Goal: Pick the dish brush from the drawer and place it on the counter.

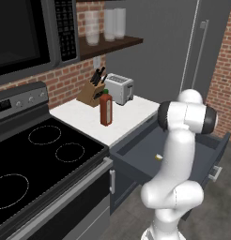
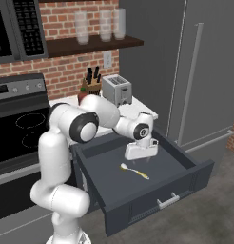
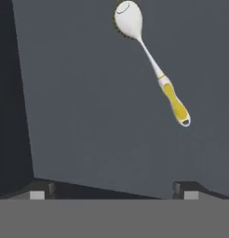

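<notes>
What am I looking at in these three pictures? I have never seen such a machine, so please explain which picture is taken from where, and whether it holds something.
This is a rendered kitchen with a white robot arm on a mobile base. Two pictures come from cameras on that base, behind the arm to its left and right. The third comes from a camera on the hand, looking along the gripper; the two small dark tips at its bottom are the fingers, standing apart with nothing between them.

The arm reaches over an open dark-grey drawer. On the drawer floor lies the dish brush, with a yellow handle and a whitish head. Nothing is held; the brush lies free below the hand.

On the white counter stand a red bottle, a knife block and a toaster. Beside it is a black stovetop.
</notes>
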Motion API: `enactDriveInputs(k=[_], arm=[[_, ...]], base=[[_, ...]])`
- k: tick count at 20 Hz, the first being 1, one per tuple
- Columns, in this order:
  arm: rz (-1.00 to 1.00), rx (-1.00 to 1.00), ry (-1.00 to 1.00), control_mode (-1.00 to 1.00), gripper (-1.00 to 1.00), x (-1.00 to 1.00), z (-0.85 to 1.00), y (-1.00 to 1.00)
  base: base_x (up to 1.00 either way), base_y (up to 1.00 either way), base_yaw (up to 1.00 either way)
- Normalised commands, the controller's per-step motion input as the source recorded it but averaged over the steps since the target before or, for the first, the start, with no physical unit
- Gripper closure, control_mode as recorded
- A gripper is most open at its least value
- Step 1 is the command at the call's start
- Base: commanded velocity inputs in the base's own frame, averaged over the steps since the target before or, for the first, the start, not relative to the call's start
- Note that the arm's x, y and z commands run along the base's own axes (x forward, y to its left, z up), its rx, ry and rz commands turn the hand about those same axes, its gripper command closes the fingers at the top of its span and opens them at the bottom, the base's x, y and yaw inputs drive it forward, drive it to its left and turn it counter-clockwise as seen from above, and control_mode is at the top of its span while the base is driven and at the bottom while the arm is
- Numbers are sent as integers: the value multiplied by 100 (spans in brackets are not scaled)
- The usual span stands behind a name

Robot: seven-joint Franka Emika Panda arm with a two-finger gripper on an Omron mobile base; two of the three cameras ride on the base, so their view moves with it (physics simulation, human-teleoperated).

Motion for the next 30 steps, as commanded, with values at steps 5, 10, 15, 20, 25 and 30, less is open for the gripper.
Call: enactDriveInputs(k=[5, 10, 15, 20, 25, 30], arm=[[9, 0, -3, -100, -100, 17, -29, 3], [2, -5, 0, -100, -100, 0, -44, 0], [1, 0, -2, -100, -100, 0, -43, -6], [2, 0, -6, -100, -100, 3, -24, 0], [4, 0, -7, -100, -100, 10, -31, 0], [4, 0, -5, -100, -100, 25, -18, 0]], base=[[0, 0, 0], [0, 0, 0], [0, 0, 0], [0, 0, 0], [0, 0, 0], [0, 0, 0]])
